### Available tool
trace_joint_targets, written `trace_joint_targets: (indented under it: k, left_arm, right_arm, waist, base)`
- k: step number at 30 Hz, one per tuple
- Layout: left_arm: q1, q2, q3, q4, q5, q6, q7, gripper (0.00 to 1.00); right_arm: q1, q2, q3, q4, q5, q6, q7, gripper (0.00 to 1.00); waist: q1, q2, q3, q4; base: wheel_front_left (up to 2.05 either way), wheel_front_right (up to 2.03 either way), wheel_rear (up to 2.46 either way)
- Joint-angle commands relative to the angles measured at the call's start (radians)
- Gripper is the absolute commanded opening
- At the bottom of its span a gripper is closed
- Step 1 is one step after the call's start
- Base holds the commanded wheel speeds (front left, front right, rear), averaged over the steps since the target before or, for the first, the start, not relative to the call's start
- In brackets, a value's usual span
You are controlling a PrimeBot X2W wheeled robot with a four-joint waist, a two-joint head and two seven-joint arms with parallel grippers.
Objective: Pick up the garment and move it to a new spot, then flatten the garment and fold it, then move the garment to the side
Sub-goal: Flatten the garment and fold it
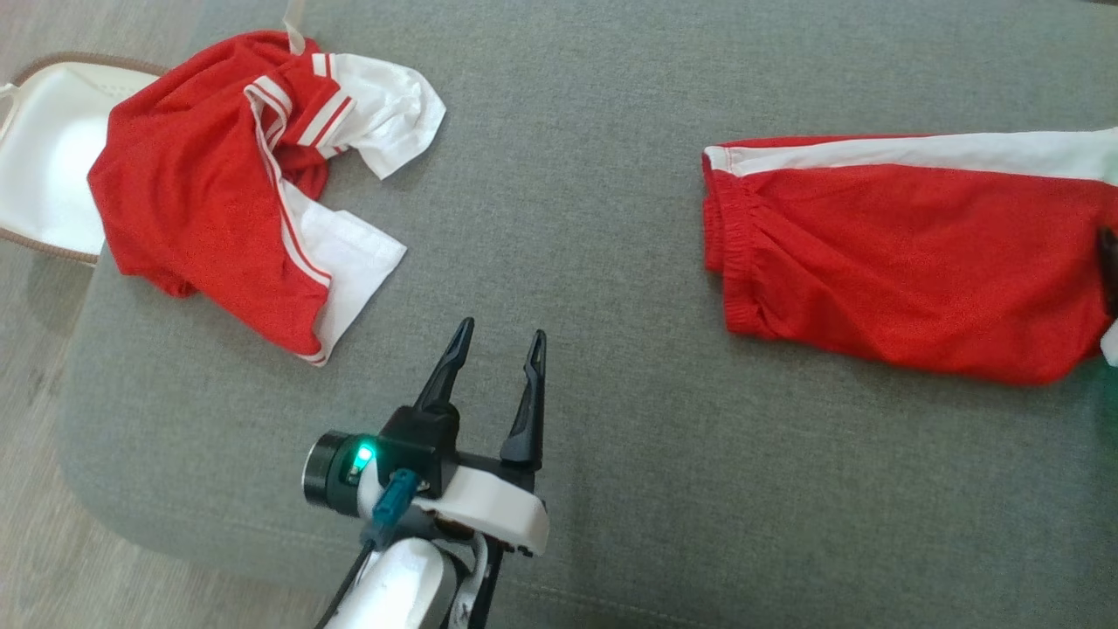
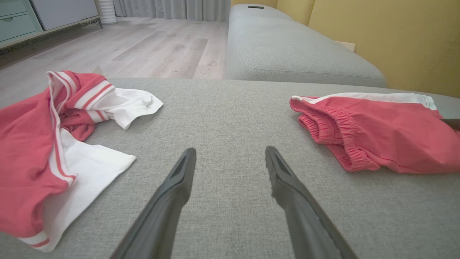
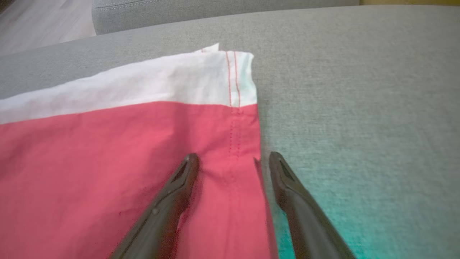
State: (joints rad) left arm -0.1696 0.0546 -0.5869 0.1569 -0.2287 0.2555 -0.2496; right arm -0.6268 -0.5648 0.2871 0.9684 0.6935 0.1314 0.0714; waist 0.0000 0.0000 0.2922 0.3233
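The crumpled red-and-white shirt (image 1: 218, 175) lay at the left end of the grey cushion (image 1: 611, 218), reaching past its edge. The left pincer (image 1: 502, 329) stood open and empty over bare cushion between the two garments, near the shirt's white hem and well apart from the shorts (image 1: 900, 253). These, red with a white side stripe, lay flat at the right. The right pincer (image 3: 233, 155) stood open at their leg hem, one finger over red cloth, the other over cushion; contact could not be confirmed.
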Motion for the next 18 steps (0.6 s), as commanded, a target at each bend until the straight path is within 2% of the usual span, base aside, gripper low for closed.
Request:
trace_joint_targets:
  k: [1, 3, 4, 5, 6, 7, 13, 18]
  left_arm:
    - [-0.035, -0.004, 0.023, -0.037, 0.010, 0.006, -0.012, 1.00]
    - [-0.038, -0.004, 0.021, -0.035, 0.015, 0.010, -0.012, 1.00]
    - [-0.039, -0.004, 0.021, -0.034, 0.017, 0.011, -0.012, 1.00]
    - [-0.041, -0.004, 0.022, -0.033, 0.019, 0.011, -0.012, 1.00]
    - [-0.041, -0.004, 0.022, -0.033, 0.019, 0.011, -0.012, 1.00]
    - [-0.043, -0.004, 0.022, -0.031, 0.021, 0.011, -0.012, 1.00]
    - [-0.045, -0.004, 0.032, -0.026, 0.027, 0.015, -0.012, 1.00]
    - [-0.032, -0.004, 0.043, -0.019, 0.023, 0.012, -0.012, 1.00]
  right_arm:
    - [0.007, 0.002, 0.035, -0.002, -0.005, -0.001, 0.024, 1.00]
    - [0.008, 0.015, 0.047, 0.006, -0.001, -0.001, 0.033, 1.00]
    - [0.008, 0.019, 0.053, 0.009, -0.001, -0.001, 0.035, 0.82]
    - [0.008, 0.022, 0.059, 0.011, 0.001, -0.001, 0.036, 0.48]
    - [0.008, 0.022, 0.059, 0.011, 0.001, -0.001, 0.036, 0.48]
    - [0.008, 0.024, 0.065, 0.012, 0.003, -0.001, 0.037, 0.00]
    - [-0.008, 0.006, 0.071, 0.032, 0.010, -0.001, -0.001, 0.00]
    - [-0.023, -0.050, 0.063, 0.087, -0.008, -0.001, -0.025, 0.00]
  waist:
    - [0.0000, 0.0000, 0.003, 0.000]
    - [0.0000, 0.0000, -0.002, -0.007]
    - [0.0000, 0.0000, -0.003, -0.010]
    - [0.0000, 0.0000, -0.005, -0.014]
    - [0.0000, 0.0000, -0.005, -0.014]
    - [0.0000, 0.0000, -0.006, -0.018]
    - [0.0000, 0.0000, -0.019, -0.055]
    - [0.0000, 0.0000, -0.043, -0.097]
  base:
    - [0.00, 0.00, 0.00]
    - [0.00, 0.00, 0.00]
    - [0.00, 0.00, 0.00]
    - [0.00, 0.00, 0.00]
    - [0.00, 0.00, 0.00]
    - [0.00, 0.00, 0.00]
    - [0.00, 0.00, 0.00]
    - [0.00, 0.00, 0.00]
